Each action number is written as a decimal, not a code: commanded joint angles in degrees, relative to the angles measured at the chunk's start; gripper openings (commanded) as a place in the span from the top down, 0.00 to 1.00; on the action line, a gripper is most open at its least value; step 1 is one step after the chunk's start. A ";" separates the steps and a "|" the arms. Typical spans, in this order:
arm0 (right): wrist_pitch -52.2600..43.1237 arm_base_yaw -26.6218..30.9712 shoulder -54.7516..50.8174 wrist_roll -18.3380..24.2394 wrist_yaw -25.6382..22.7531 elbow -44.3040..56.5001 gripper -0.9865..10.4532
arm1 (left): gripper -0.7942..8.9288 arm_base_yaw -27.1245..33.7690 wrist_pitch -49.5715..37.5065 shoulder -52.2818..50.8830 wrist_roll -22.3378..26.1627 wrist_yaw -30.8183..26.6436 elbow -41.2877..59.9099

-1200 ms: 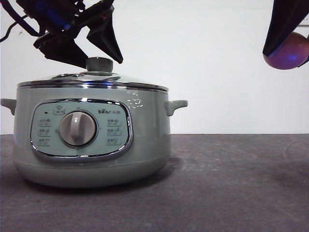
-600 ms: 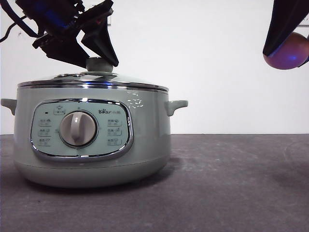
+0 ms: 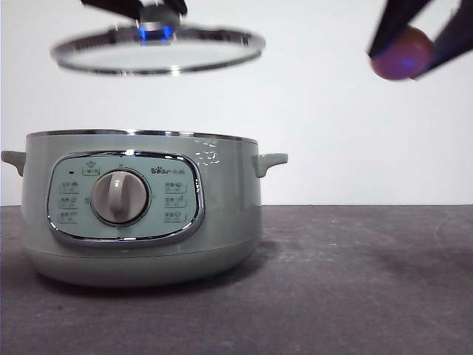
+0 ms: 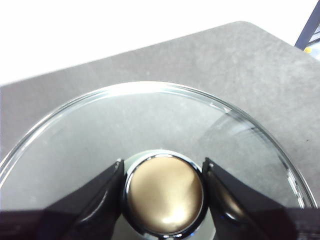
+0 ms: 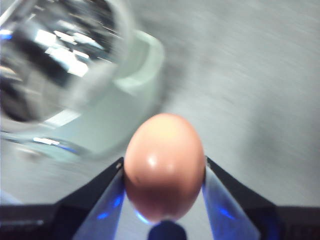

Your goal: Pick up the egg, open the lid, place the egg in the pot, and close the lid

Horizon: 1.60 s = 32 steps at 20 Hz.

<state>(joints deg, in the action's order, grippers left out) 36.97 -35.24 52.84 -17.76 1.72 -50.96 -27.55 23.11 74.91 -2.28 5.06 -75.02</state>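
Observation:
The sage-green pot (image 3: 140, 207) stands open on the dark table at the left. My left gripper (image 3: 151, 9) is shut on the knob (image 4: 164, 194) of the glass lid (image 3: 159, 52) and holds it level, well above the pot. The lid fills the left wrist view (image 4: 150, 120). My right gripper (image 3: 414, 37) is shut on the brown-orange egg (image 3: 403, 53), high at the right, off to the side of the pot. In the right wrist view the egg (image 5: 164, 165) sits between the jaws, with the blurred lid (image 5: 55, 55) and pot (image 5: 135, 100) beyond it.
The dark table (image 3: 355, 281) stretches to the right of the pot, with a white wall behind. The pot's side handle (image 3: 270, 161) sticks out toward the right. A blue object (image 4: 311, 30) shows at the edge of the left wrist view.
My left gripper closed on the knob and lifted the lid off the pot. My right gripper moved left and slightly up with the egg.

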 commanded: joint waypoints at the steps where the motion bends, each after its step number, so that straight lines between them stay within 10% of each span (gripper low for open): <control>1: -3.93 -0.04 1.53 -0.15 3.61 -2.32 0.92 | 0.93 -0.13 2.36 -2.49 1.66 -1.97 -5.35; 17: 3.43 -6.71 44.78 14.91 10.25 -43.82 0.92 | 0.93 -0.13 22.82 -26.75 4.04 -19.85 -11.85; 32: 4.94 -12.46 70.64 23.71 0.90 -54.88 0.92 | 0.93 -0.13 30.62 -33.27 4.00 -21.57 -11.85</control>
<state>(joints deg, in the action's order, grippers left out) 42.15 -47.62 122.56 5.43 2.79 -105.65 -27.55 56.58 42.35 1.08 -16.34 -86.04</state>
